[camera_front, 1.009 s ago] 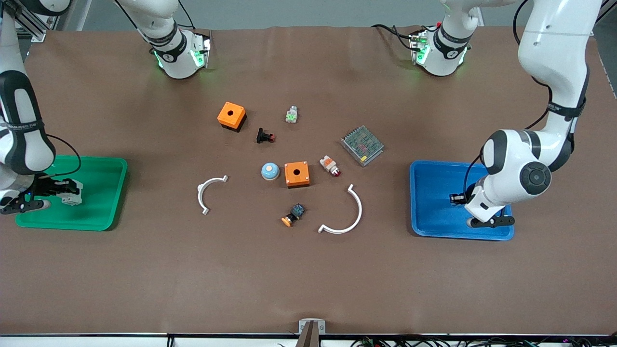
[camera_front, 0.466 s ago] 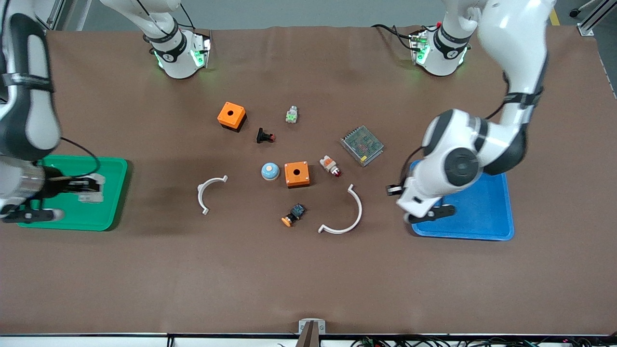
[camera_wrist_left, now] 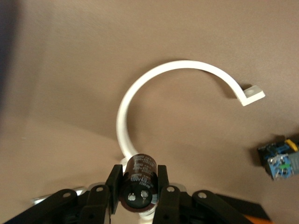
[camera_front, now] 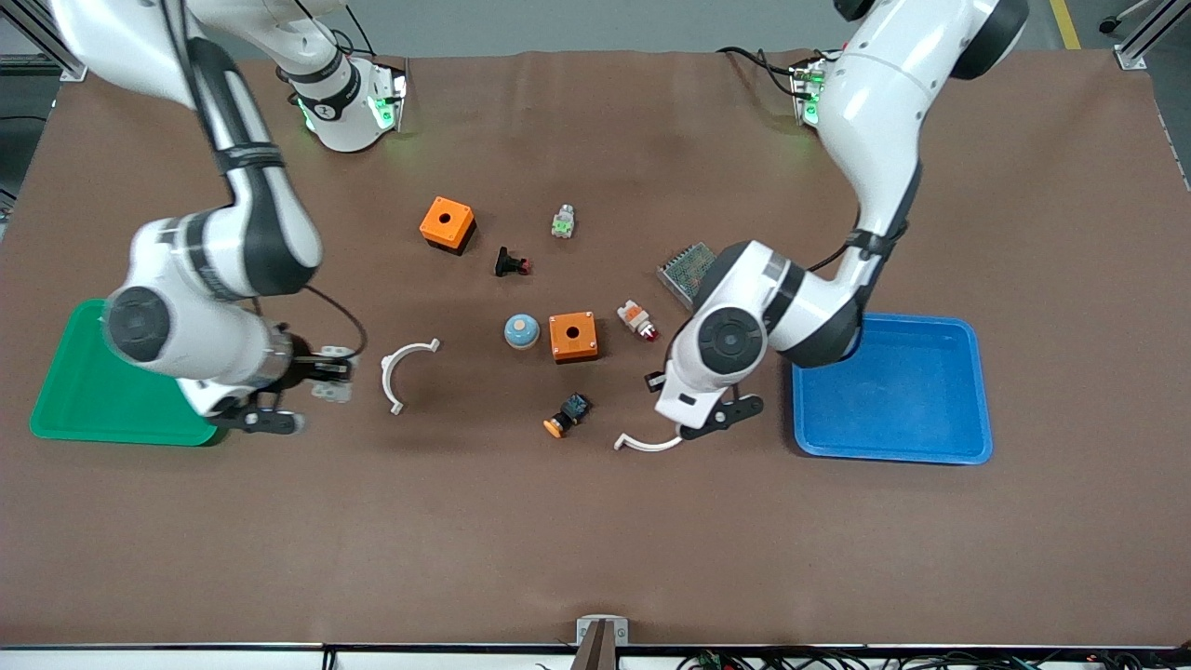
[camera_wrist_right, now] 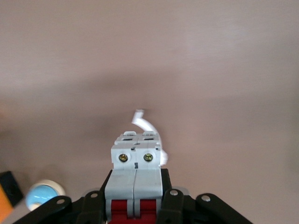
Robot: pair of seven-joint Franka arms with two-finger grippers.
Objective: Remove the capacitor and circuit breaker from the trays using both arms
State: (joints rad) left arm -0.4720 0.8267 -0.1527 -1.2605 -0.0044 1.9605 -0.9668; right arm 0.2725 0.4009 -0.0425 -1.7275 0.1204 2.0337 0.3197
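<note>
My left gripper (camera_front: 654, 381) is shut on the capacitor (camera_wrist_left: 140, 179), a dark cylinder with two silvery terminals on its end. It holds it over the large white arc (camera_front: 649, 444), which also shows in the left wrist view (camera_wrist_left: 140, 88). My right gripper (camera_front: 321, 370) is shut on the breaker (camera_wrist_right: 135, 172), a white-grey block with red toggles. It holds it over the table between the green tray (camera_front: 93, 414) and the small white arc (camera_front: 402, 368). In the front view the breaker (camera_front: 331, 385) shows as a pale blur.
A blue tray (camera_front: 893, 391) lies toward the left arm's end. Mid-table lie two orange boxes (camera_front: 447, 223) (camera_front: 572, 336), a black push-button (camera_front: 510, 263), a blue dome (camera_front: 521, 330), a white-green part (camera_front: 562, 223), a white-orange part (camera_front: 637, 319), an orange-capped button (camera_front: 566, 415) and a mesh-covered unit (camera_front: 684, 265).
Both arms have swung from over their trays toward the table's middle. The left gripper still carries the capacitor and the right still carries the breaker.
</note>
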